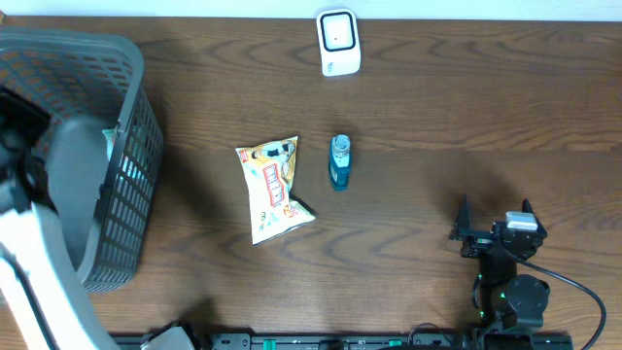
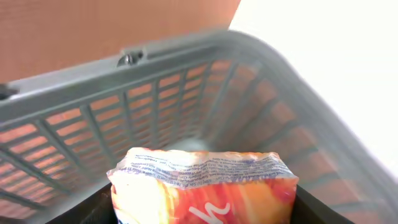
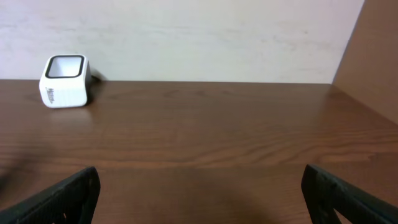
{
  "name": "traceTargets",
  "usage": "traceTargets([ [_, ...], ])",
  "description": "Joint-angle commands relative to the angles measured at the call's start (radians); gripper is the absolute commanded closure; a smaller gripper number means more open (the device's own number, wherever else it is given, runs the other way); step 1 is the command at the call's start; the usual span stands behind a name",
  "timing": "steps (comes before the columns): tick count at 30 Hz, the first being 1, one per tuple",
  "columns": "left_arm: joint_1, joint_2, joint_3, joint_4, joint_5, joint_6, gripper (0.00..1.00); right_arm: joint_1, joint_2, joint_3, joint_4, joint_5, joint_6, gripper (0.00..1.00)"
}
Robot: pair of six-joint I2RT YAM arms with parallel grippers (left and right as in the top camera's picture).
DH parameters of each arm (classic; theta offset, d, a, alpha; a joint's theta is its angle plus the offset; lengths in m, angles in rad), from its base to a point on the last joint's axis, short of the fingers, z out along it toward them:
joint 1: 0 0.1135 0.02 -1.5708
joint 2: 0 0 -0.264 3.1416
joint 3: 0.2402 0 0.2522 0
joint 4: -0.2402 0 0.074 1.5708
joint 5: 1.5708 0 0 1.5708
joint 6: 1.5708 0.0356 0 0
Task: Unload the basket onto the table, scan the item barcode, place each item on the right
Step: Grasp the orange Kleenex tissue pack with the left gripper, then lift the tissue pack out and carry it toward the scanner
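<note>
1. The left hand is clamped on a packet. A dark finger shows at one end of the packet, with its partner at the other end.
2. The packet's long axis runs across the hand from finger to finger. Its crimped, printed edge points forward, away from the wrist.
3. Just ahead of that edge rises the grey mesh wall of a basket, curving round both sides of the hand. Whether the packet touches the basket floor cannot be told.
4. The right hand sits low over the brown surface, its fingers spread wide apart with nothing between them.
5. Far ahead of the right hand and to its left stands a white scanner, its dark-framed window facing up.
6. Left of the right hand and slightly ahead, a teal bottle lies with its long axis pointing toward the scanner.
7. Just left of the bottle lies a snack bag, its long axis nearly parallel to the bottle, slightly tilted.
</note>
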State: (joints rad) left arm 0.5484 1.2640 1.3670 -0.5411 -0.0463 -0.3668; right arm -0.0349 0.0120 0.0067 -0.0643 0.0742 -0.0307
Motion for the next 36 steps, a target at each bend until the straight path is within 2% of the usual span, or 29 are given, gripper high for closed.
traceTargets([
  [1,-0.025,-0.082,0.008,0.017,0.192,-0.201,0.34,0.006,-0.005,-0.001,-0.004,-0.005,-0.008,0.01],
  [5,-0.129,-0.134,0.008,0.063,0.426,-0.242,0.34,0.006,-0.005,-0.001,-0.003,-0.005,-0.008,0.01],
  [12,-0.474,-0.106,0.008,0.078,0.446,-0.229,0.34,0.006,-0.005,-0.001,-0.003,-0.005,-0.008,0.01],
  [21,-0.876,0.030,0.007,0.084,0.193,-0.169,0.34,0.006,-0.005,-0.001,-0.004,-0.005,-0.008,0.01],
  [27,-1.031,0.176,0.006,0.045,-0.049,-0.159,0.33,0.006,-0.005,-0.001,-0.004,-0.005,-0.008,0.01],
  [29,-1.043,0.223,0.006,0.019,-0.083,-0.214,0.34,0.006,-0.005,-0.001,-0.003,-0.005,-0.008,0.01],
  [36,-1.043,0.402,0.005,-0.022,-0.063,-0.493,0.34,0.006,-0.005,-0.001,-0.003,-0.005,-0.008,0.01],
])
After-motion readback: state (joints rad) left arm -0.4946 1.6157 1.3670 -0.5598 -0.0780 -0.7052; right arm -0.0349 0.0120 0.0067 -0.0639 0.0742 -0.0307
